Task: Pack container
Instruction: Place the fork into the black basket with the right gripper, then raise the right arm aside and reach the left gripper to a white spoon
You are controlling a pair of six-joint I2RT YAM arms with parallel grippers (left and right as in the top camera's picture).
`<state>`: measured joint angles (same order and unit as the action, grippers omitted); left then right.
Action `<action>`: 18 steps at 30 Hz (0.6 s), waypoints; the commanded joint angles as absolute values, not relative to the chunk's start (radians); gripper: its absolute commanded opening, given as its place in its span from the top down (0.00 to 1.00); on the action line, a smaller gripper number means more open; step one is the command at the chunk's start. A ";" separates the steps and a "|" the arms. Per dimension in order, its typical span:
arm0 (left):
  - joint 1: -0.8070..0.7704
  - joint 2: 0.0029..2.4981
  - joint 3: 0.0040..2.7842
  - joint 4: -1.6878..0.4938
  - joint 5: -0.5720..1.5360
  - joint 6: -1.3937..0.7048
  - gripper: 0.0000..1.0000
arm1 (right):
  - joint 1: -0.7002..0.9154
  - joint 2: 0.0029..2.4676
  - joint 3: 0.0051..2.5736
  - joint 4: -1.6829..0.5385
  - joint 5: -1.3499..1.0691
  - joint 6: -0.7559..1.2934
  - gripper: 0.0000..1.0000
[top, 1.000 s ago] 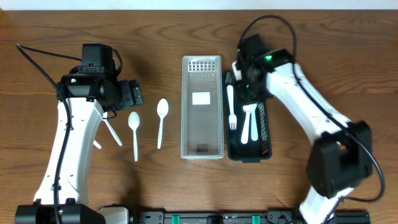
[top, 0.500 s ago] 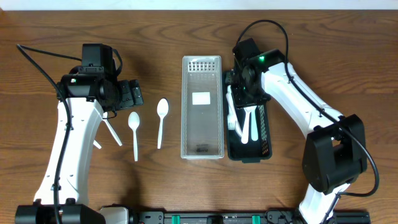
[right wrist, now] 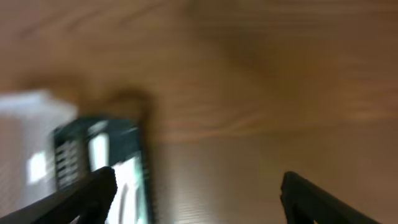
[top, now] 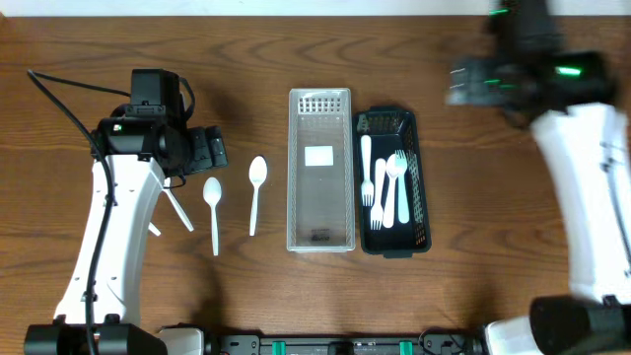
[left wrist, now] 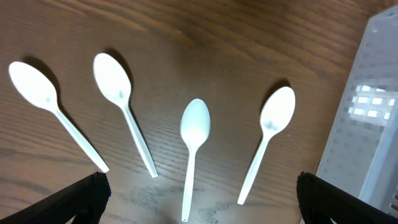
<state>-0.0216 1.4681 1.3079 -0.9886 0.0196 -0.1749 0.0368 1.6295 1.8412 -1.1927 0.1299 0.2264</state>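
The black bin [top: 389,122] sits just right of the frame's middle in the overhead view, long side running top to bottom. Three white forks [top: 367,170] lie in it lengthwise, close together, two with their heads toward the bottom of the frame and one toward the top. The clear bin [top: 320,101] stands just beside it on the left, parallel, with only a narrow gap between them; a pale label shows on its floor.

Left of the clear bin, two white spoons [top: 256,192] lie on the wooden surface [top: 473,217], bowls toward the top. The left wrist view shows four spoons fanned out in a row, with the clear bin's corner at the right edge.

The left tool [top: 212,150] hangs above the spoons at the left of the overhead view. Its fingers [left wrist: 87,198] show in the two lower corners of the wrist view, spread wide with nothing between them.

The right tool [right wrist: 196,186] is at the upper right of the overhead view, well apart from the black bin and blurred. Its wrist view is also blurred, but the fingers sit wide apart and hold nothing; the black bin shows at the lower left there.
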 commanded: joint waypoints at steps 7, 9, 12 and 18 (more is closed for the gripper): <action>-0.155 1.605 1.324 -0.935 0.019 -0.156 0.02 | -0.254 1.726 1.810 -1.252 0.053 0.159 0.07; -0.159 1.665 1.324 -0.918 0.020 -0.176 0.02 | -0.263 1.754 1.798 -1.258 0.052 0.155 0.06; -0.159 1.744 1.324 -0.915 0.020 -0.181 0.02 | -0.263 1.785 1.778 -1.257 0.052 0.152 0.06; -0.161 1.873 1.319 -0.909 0.068 -0.157 0.02 | -0.261 1.828 1.771 -1.254 0.052 0.152 0.07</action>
